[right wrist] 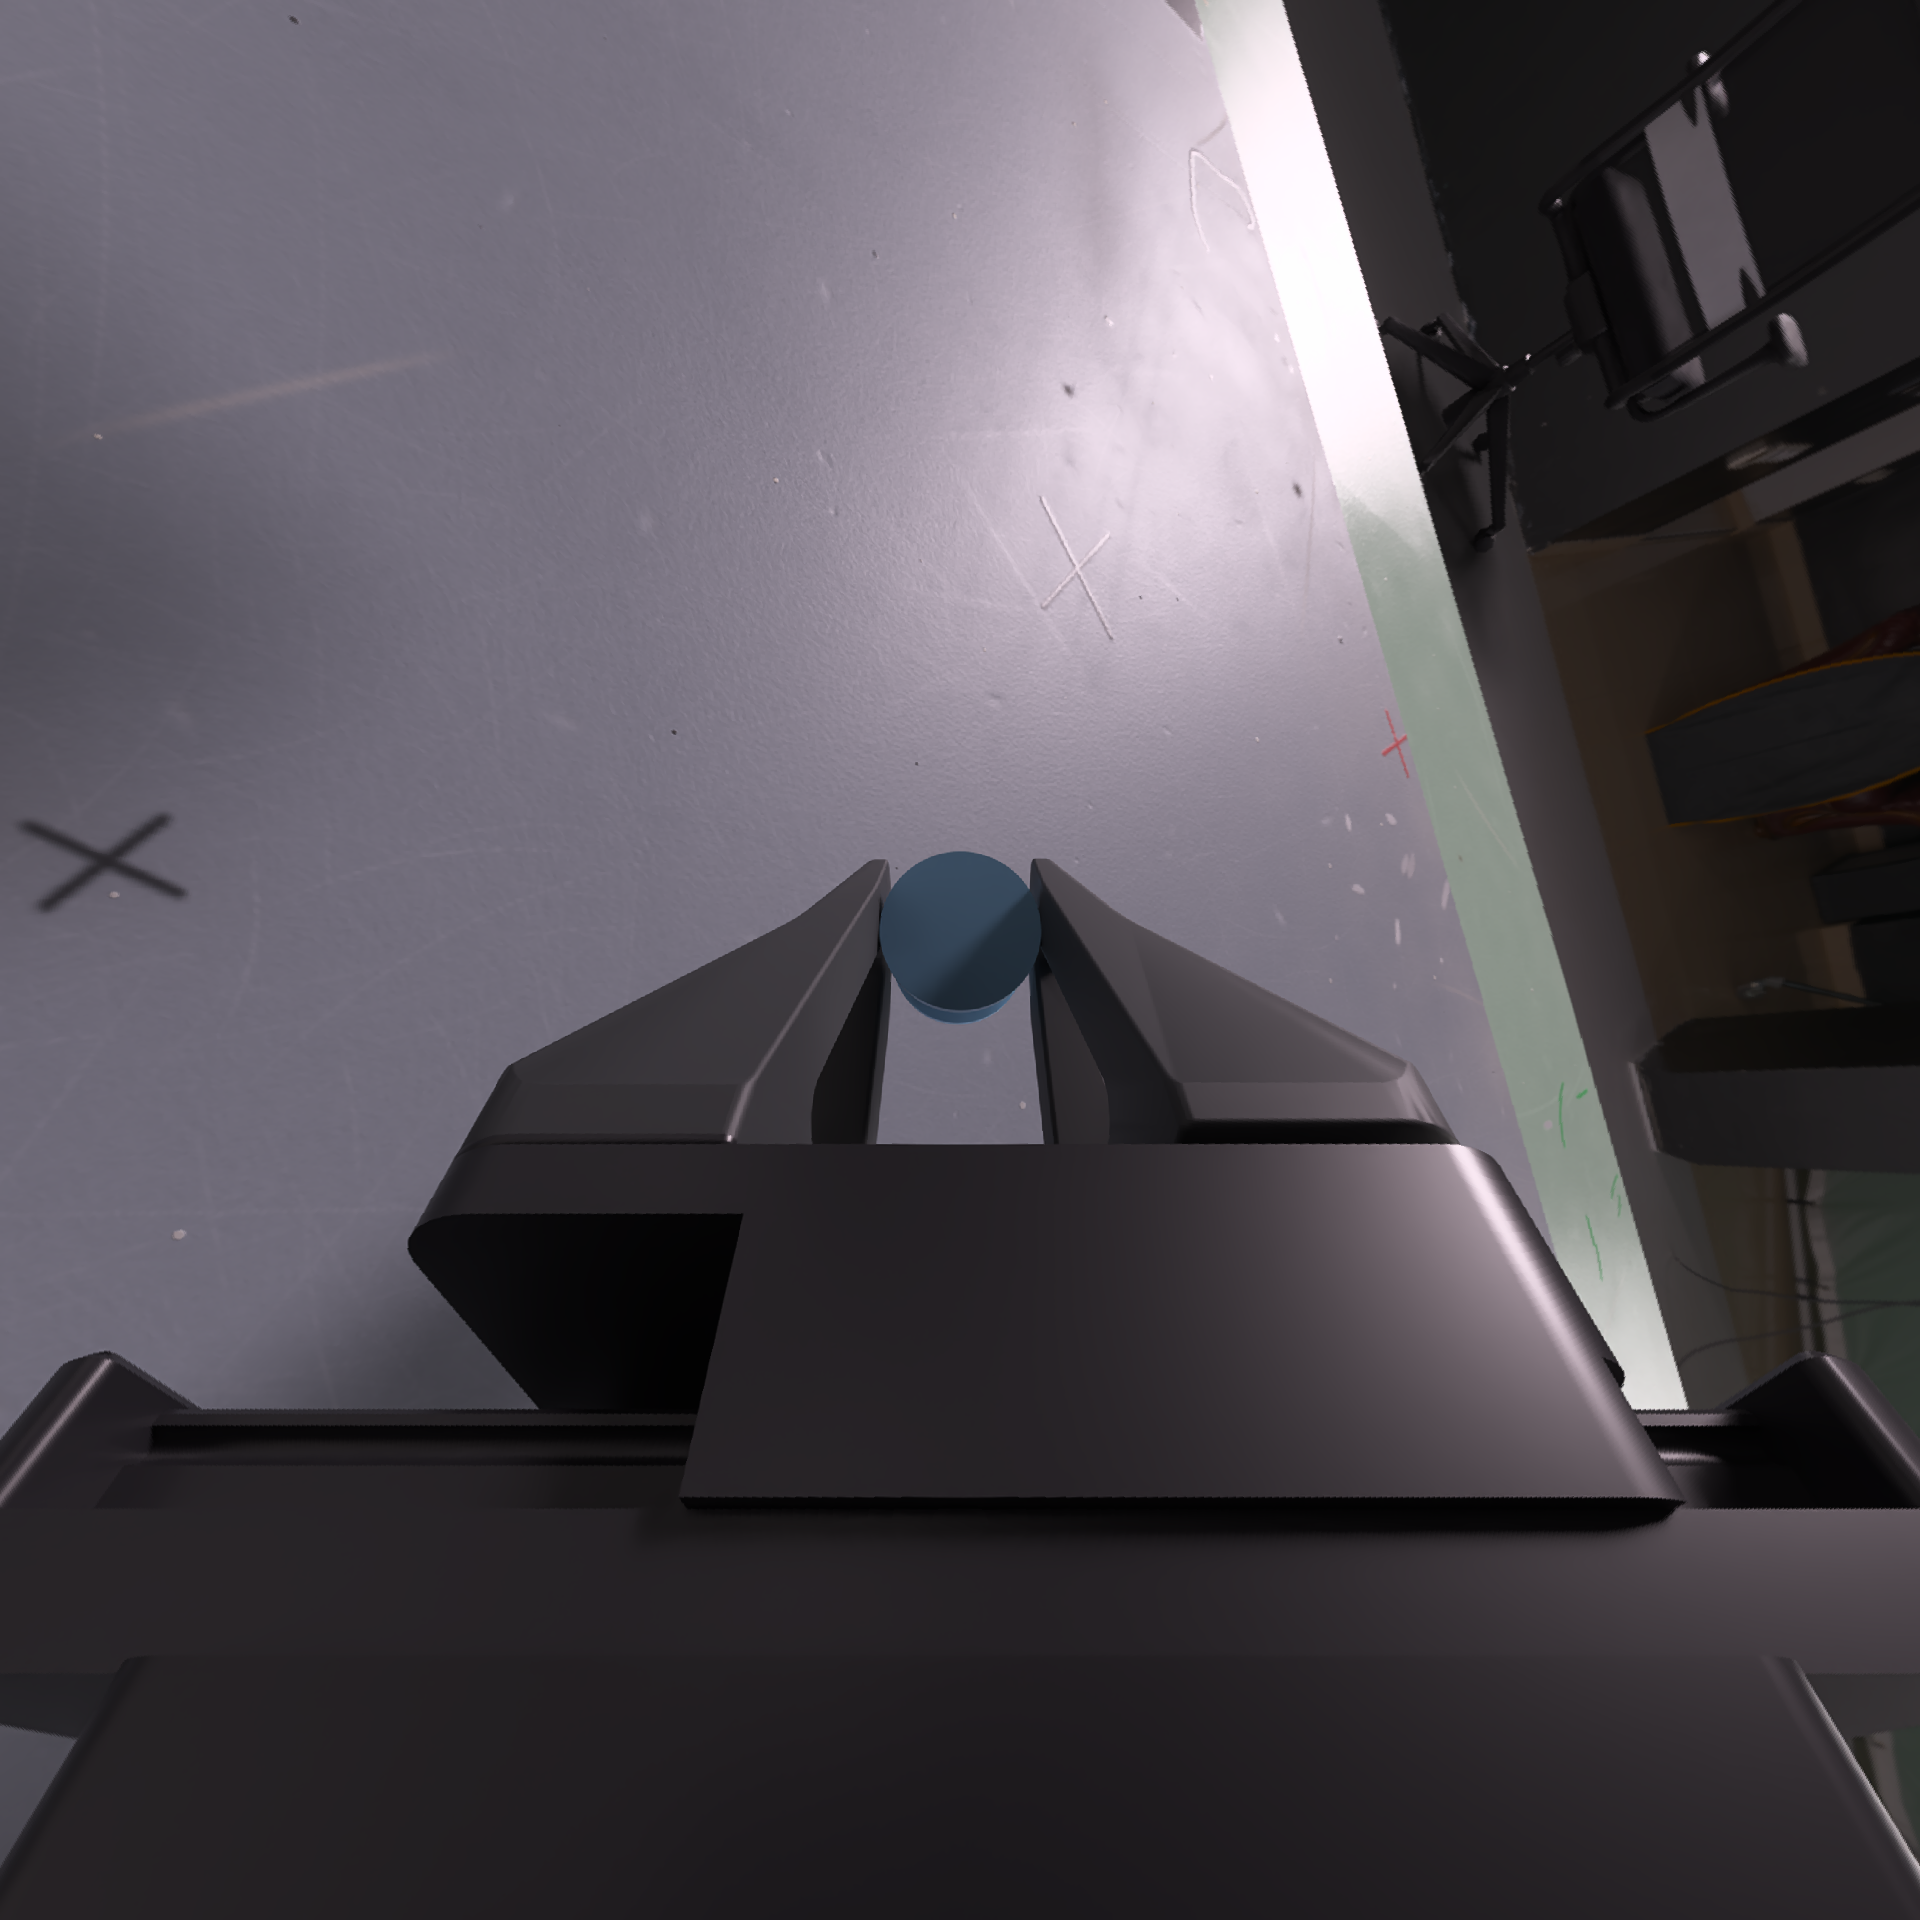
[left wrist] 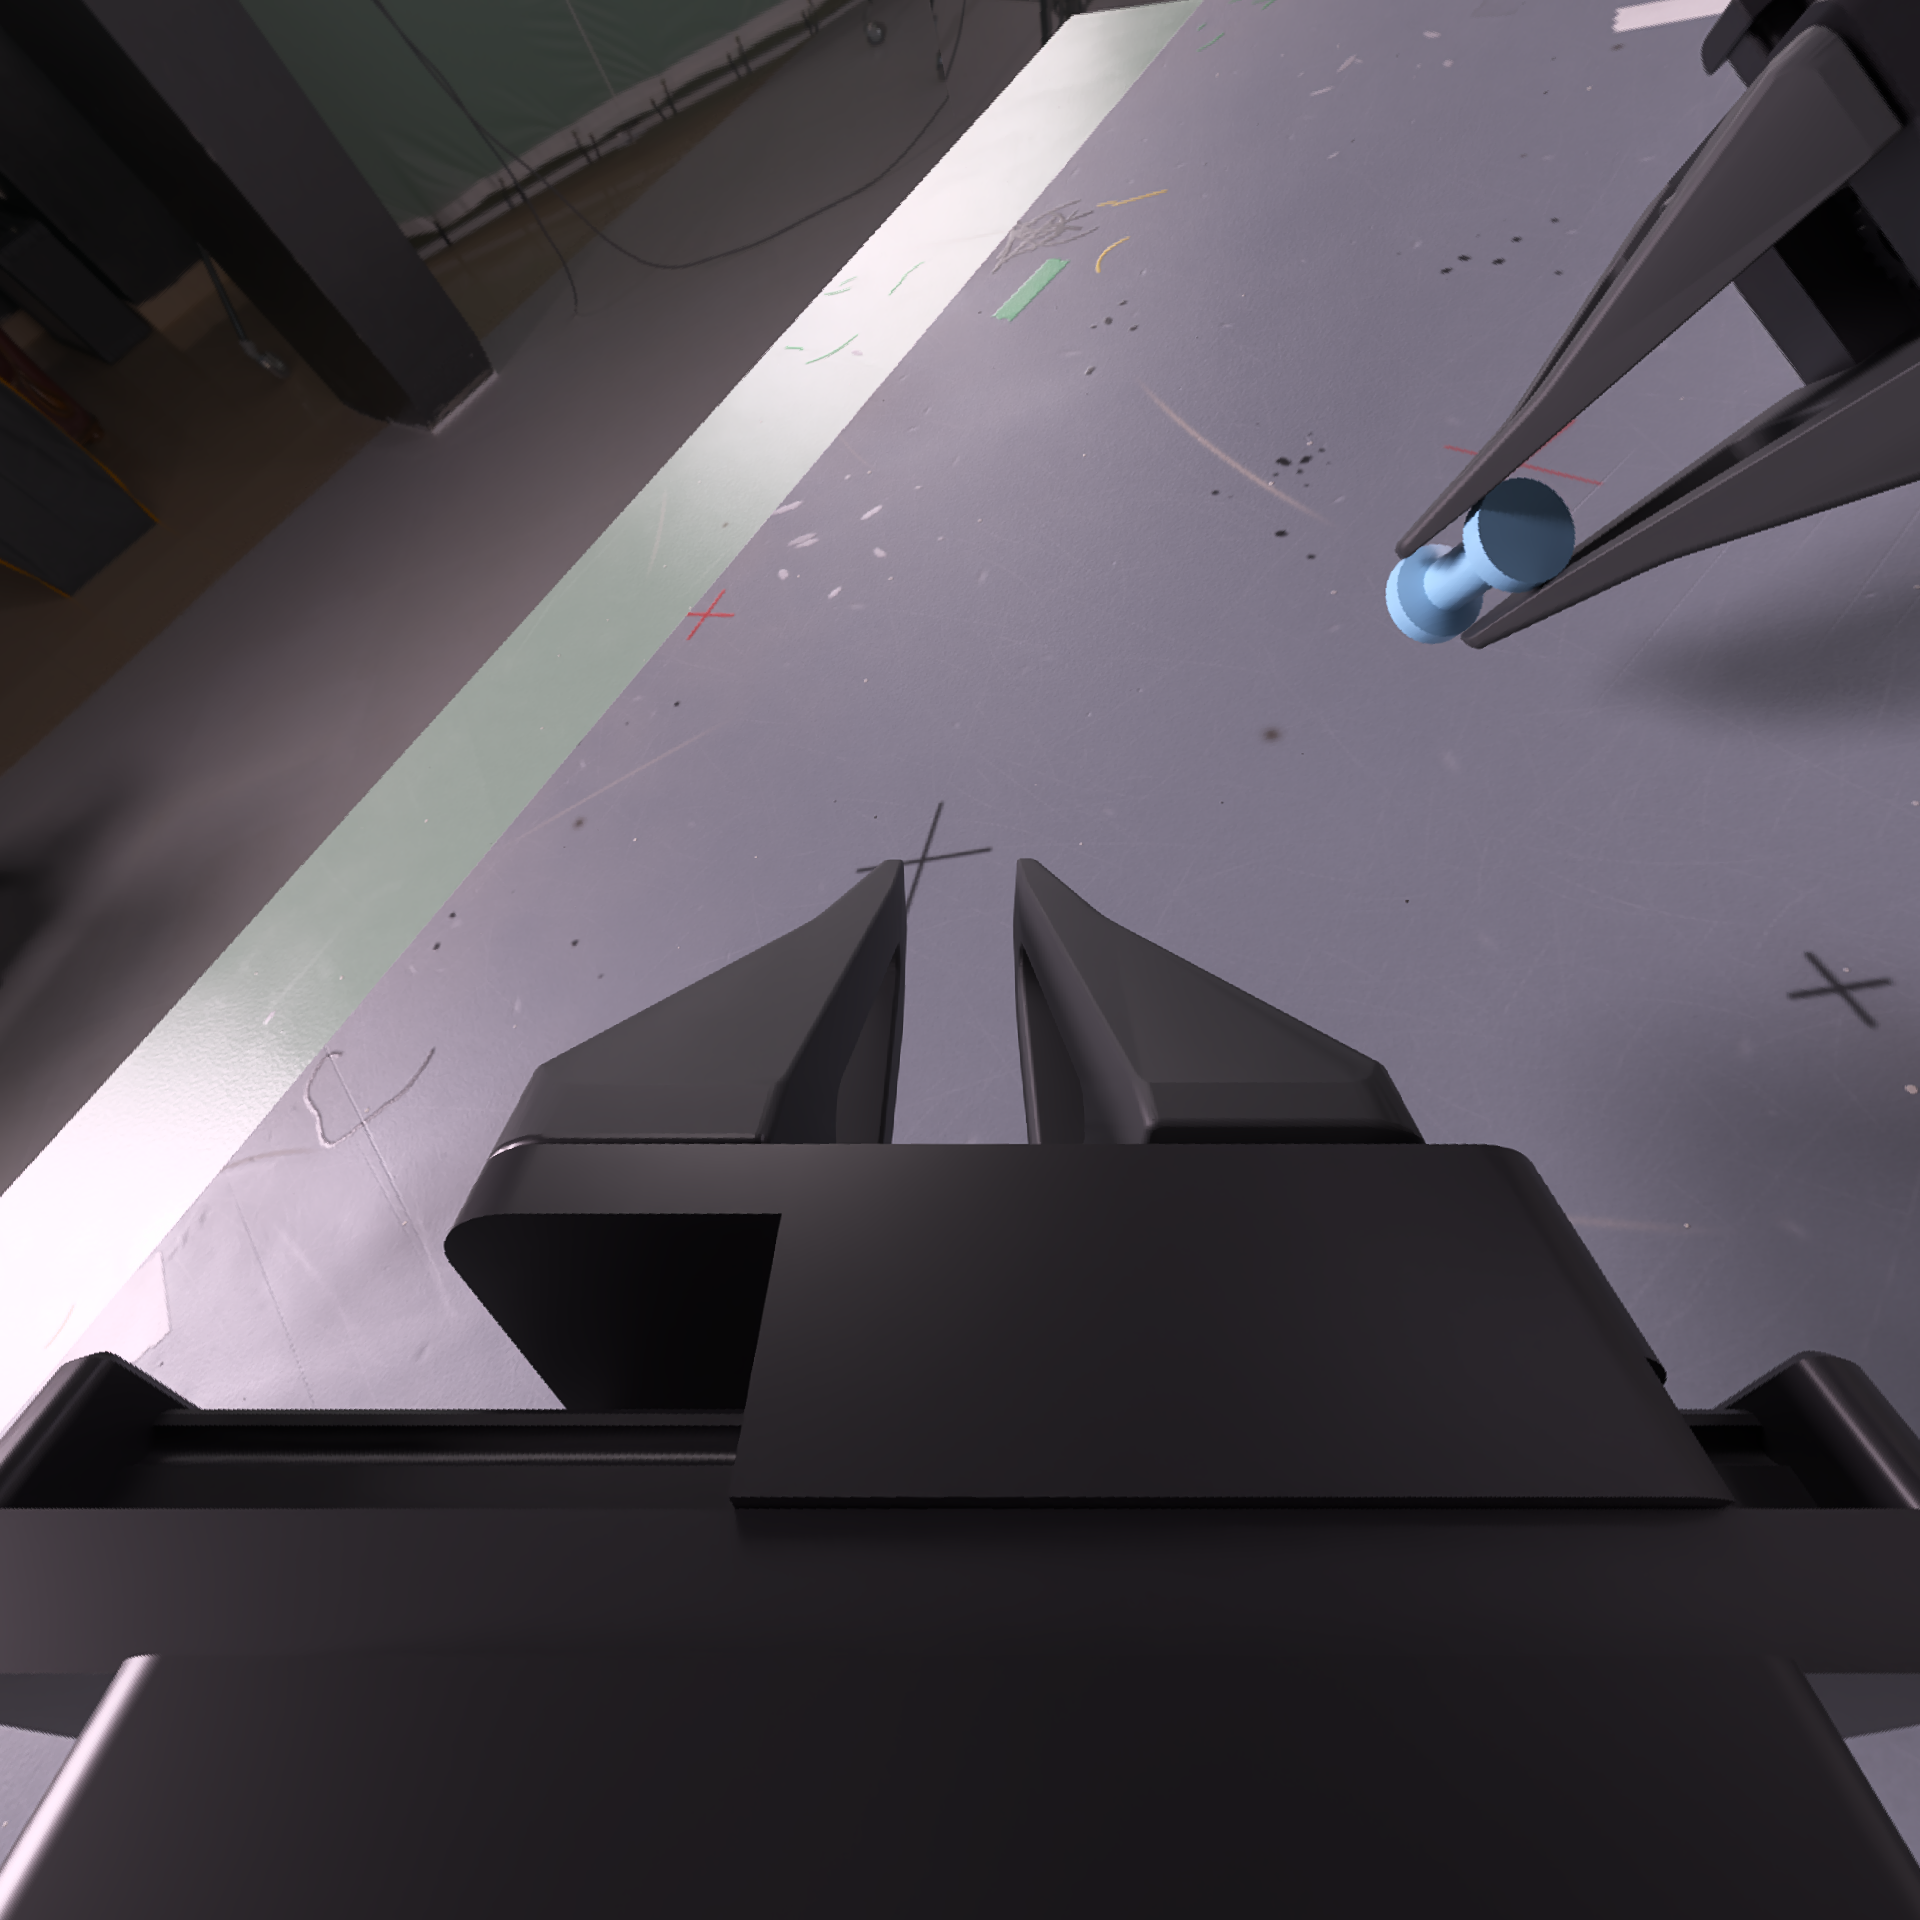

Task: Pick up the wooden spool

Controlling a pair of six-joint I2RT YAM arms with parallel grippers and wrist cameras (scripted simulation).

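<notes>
Gripping one end disc of the blue spool (right wrist: 959,935) between its fingertips, the right gripper (right wrist: 961,909) holds it near the tips, so the other disc and the thin neck stick out past them. The left wrist view suggests the spool (left wrist: 1481,566) hangs clear of the grey table (left wrist: 1143,675), so the lift looks under way. The left gripper (left wrist: 958,868) is empty, its fingers slightly parted, well off to the spool's side.
</notes>
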